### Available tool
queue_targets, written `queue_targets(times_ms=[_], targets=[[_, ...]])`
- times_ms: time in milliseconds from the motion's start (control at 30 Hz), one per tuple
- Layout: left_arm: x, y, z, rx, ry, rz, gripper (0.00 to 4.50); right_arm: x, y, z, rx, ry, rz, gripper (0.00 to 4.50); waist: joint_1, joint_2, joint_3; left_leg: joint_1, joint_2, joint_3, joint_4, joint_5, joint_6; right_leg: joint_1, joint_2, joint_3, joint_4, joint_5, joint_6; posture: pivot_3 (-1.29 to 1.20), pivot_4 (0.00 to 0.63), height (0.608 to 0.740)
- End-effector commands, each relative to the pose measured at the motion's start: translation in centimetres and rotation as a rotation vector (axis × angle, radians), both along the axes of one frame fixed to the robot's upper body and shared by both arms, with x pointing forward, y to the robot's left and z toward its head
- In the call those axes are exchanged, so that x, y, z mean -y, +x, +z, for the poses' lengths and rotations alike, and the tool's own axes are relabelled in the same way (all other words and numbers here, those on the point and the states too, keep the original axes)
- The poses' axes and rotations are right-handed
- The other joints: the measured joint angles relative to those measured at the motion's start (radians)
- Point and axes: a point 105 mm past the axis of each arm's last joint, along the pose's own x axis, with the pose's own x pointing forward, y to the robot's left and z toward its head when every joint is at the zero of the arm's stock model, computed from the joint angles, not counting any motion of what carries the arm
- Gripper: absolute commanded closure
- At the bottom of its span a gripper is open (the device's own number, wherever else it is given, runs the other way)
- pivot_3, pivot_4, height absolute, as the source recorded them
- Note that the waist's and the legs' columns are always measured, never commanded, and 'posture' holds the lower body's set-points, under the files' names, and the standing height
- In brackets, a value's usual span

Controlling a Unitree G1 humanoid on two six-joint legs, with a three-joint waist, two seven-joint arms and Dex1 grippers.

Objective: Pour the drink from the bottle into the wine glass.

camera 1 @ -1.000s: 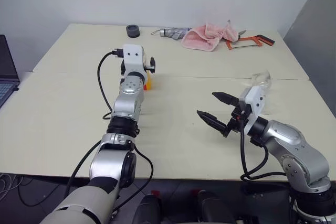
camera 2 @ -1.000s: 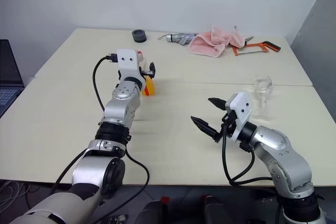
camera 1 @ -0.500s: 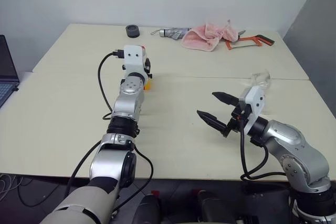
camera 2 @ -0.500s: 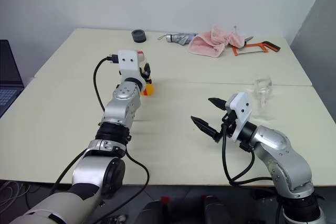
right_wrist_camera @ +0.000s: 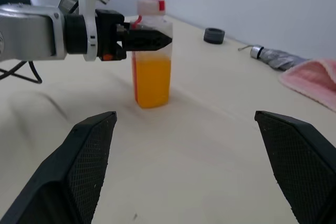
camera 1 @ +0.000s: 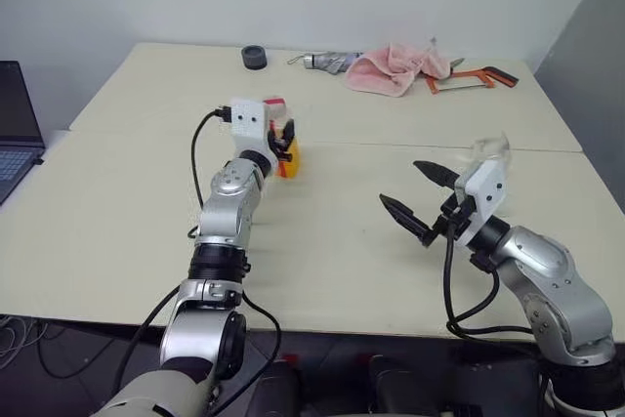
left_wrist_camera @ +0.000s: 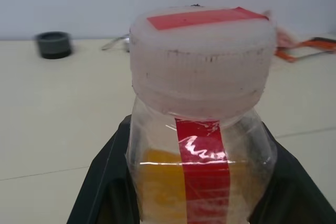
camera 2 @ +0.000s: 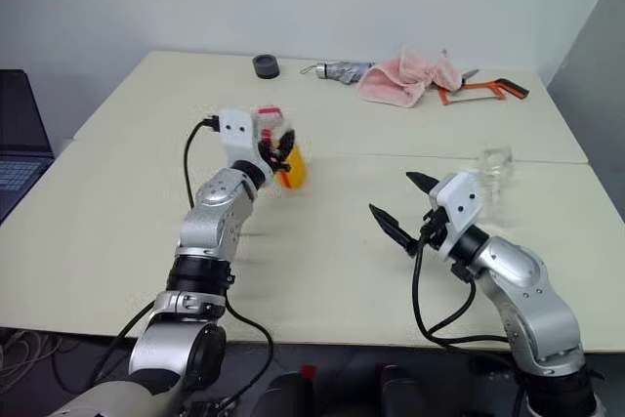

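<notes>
- The desk (camera 1: pixel 117 231) carries everything; your bottle (camera 2: pixel 283 158) stands upright near its middle, on the left half just in front of the seam between the two tops, its long axis vertical and the cap (left_wrist_camera: pixel 202 59) on top.
- Your left gripper (right_wrist_camera: pixel 144 39) is clamped across the bottle's upper body just under the cap, reaching in level from your side, so the bottle is already in that hand.
- Your right gripper (camera 1: pixel 420 197) hangs spread wide and empty over the right half of the desk, pointing toward the bottle but well apart from it.
- The wine glass (camera 2: pixel 493 171) stands near the right edge, just behind the right gripper and well apart from the bottle; the bottle must travel rightward to it, and the right hand is much nearer the cap than the glass is to the left hand.
- The drink (right_wrist_camera: pixel 152 82) fills the lower part of the bottle.
- The cap looks on, so judge it needs removing before pouring.
- The glass is half hidden behind the right wrist; its stem and foot are hard to make out.
</notes>
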Motion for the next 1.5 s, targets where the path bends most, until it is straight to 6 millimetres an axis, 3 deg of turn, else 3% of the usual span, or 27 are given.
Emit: queue_targets(times_ms=[33, 167, 267, 400, 600, 900, 1133, 1267, 1500], targets=[[4.1, -2.4, 2.0, 0.077, 0.007, -0.265, 2.56, 1.0, -1.5, 0.7, 0.022, -0.016, -0.003, 0.0, 0.004, 0.0, 0.0, 0.0, 0.0, 0.0, 0.0, 0.0, 0.0, 0.0, 0.0, 0.0, 0.0, 0.0, 0.0, 0.0, 0.15, 0.74], [7.5, -5.3, 1.3, 0.086, 0.072, -0.555, 2.56, 1.5, -3.6, 0.6, -0.031, -0.035, 0.022, 0.0, 0.004, 0.001, 0.0, 0.0, -0.001, 0.001, 0.0, 0.0, 0.001, 0.0, 0.002, 0.0, 0.0, 0.0, 0.0, 0.0, 0.15, 0.74], [9.7, -7.5, 1.0, 0.119, 0.164, -0.766, 2.56, 1.2, -4.5, 1.9, -0.042, 0.001, 0.031, 0.0, -0.002, 0.002, 0.0, 0.001, 0.0, 0.0, 0.0, 0.0, 0.001, 0.0, 0.003, 0.0, 0.001, 0.0, 0.0, 0.0, 0.15, 0.74], [11.0, -9.6, 0.6, 0.116, 0.202, -0.986, 2.56, 0.5, -5.2, 2.9, -0.036, -0.007, 0.042, 0.0, -0.016, 0.002, 0.0, 0.002, -0.001, 0.0, 0.0, 0.0, 0.002, 0.0, 0.004, 0.0, 0.002, 0.0, 0.0, 0.0, 0.15, 0.74], [11.3, -11.0, 0.4, 0.097, 0.201, -1.197, 2.56, -0.4, -5.9, 4.4, -0.013, 0.021, 0.074, 0.0, -0.018, 0.002, 0.0, 0.002, -0.001, 0.0, 0.0, 0.001, 0.002, 0.0, 0.005, 0.0, 0.002, 0.0, 0.0, 0.0, 0.15, 0.74], [10.9, -8.9, -0.3, 0.108, 0.269, -1.192, 2.56, -2.2, -4.5, 4.9, -0.019, 0.01, 0.109, 0.0, -0.018, 0.002, 0.0, 0.001, -0.001, -0.001, 0.0, 0.001, 0.002, 0.0, 0.005, 0.0, 0.002, 0.0, 0.0, 0.0, 0.15, 0.74], [10.8, -8.6, -0.9, 0.128, 0.289, -1.169, 2.56, -3.9, -2.3, 4.6, -0.02, 0.009, 0.117, 0.0, -0.018, 0.002, 0.0, 0.001, -0.001, -0.001, 0.0, 0.001, 0.002, 0.0, 0.005, 0.0, 0.001, 0.0, 0.0, 0.0, 0.15, 0.74], [10.6, -8.8, -0.8, 0.136, 0.282, -1.165, 2.57, -4.0, -0.9, 4.5, -0.007, 0.027, 0.086, 0.0, -0.018, 0.002, 0.0, 0.001, -0.001, -0.001, 0.0, 0.001, 0.003, 0.0, 0.005, 0.0, 0.001, 0.0, 0.0, 0.0, 0.15, 0.74], [10.3, -8.7, -0.7, 0.131, 0.274, -1.159, 2.57, -3.7, -0.2, 4.3, 0.002, 0.045, 0.064, 0.0, -0.018, 0.002, 0.0, 0.001, 0.0, -0.001, 0.0, 0.001, 0.003, 0.0, 0.005, 0.0, 0.001, 0.0, 0.0, 0.0, 0.15, 0.74]])
